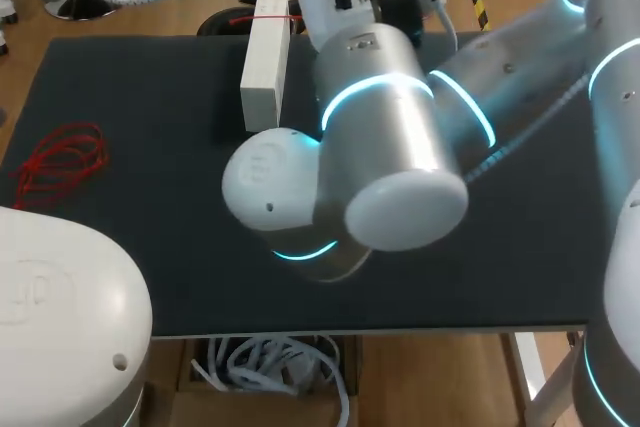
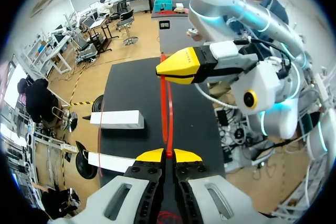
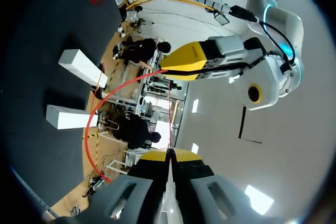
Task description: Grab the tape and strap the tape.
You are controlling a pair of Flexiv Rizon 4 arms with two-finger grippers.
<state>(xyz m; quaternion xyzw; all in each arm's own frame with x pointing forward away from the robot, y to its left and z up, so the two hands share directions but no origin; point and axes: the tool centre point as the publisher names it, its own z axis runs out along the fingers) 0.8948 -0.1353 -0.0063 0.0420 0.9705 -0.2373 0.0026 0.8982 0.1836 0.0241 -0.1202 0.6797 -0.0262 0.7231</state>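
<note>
— What is held by the left gripper (image 2: 168,155)?

— The tape (image 2: 168,114) is held by it; the two yellow tips are pressed together, and the thin red tape is pinched between them.

— And by the right gripper (image 3: 169,154)?

— The same tape is held; its tips are pressed tight too, with the red tape caught in the middle.

— Where is the tape found?

— It is stretched straight from one gripper to the other, above the black table (image 1: 150,247); the two grippers are set apart, the left pointed mostly down and the right held level. In the right wrist view a loose red loop (image 3: 86,135) is also seen; it is hung in a curve from the left gripper's tips and bent round to a spot beside the right gripper.

— What else is seen on the table?

— Two white blocks (image 2: 116,119) are laid side by side, a little apart, off to one side of the stretched tape; their ends are passed by the loop. A red heap (image 1: 60,162) is laid flat near the table's left edge, well apart from the blocks; whether it is joined to the held tape cannot be told.

— Where are the arms?

— The right arm (image 1: 390,147) is stretched in from the right, over the middle of the table; both grippers are hidden in the head view. The left arm (image 1: 60,317) is seen at the near left corner.
</note>
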